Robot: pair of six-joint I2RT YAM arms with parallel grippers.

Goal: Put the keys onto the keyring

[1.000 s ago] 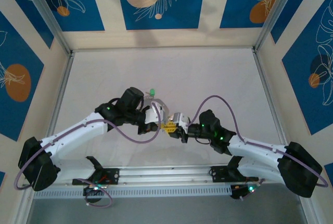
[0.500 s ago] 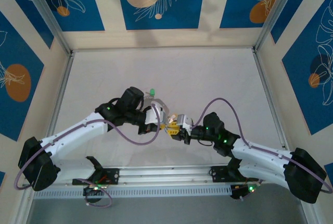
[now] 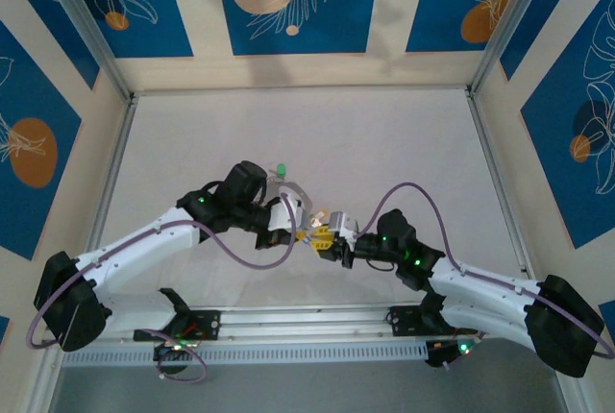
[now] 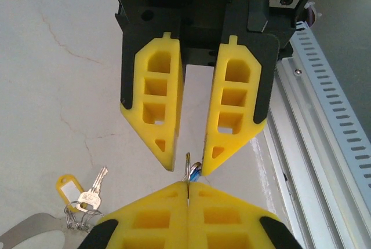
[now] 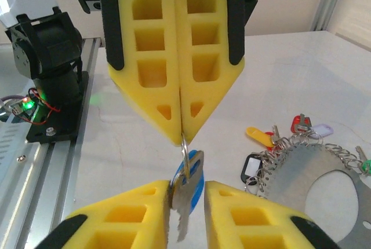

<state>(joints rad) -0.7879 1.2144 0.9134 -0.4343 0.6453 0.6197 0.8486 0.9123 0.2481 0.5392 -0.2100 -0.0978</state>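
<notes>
My left gripper is shut on a small thin split ring. From that ring hangs a silver key with a blue tag. My right gripper faces the left one tip to tip. Its jaws stand apart around the key, which leans on one finger with a gap to the other. In the top view both grippers, left and right, meet near the table's front middle. The grey keyring lies on the table with several keys, among them yellow-tagged and red-tagged ones.
An aluminium rail runs along the near edge, close to the grippers. The left arm's base stands on it. A green tag lies just behind the left wrist. Enclosure walls ring the white table.
The right gripper's jaws have parted a little around the blue-tagged key, and the right arm has shifted slightly. The left gripper has kept its place, still shut.
</notes>
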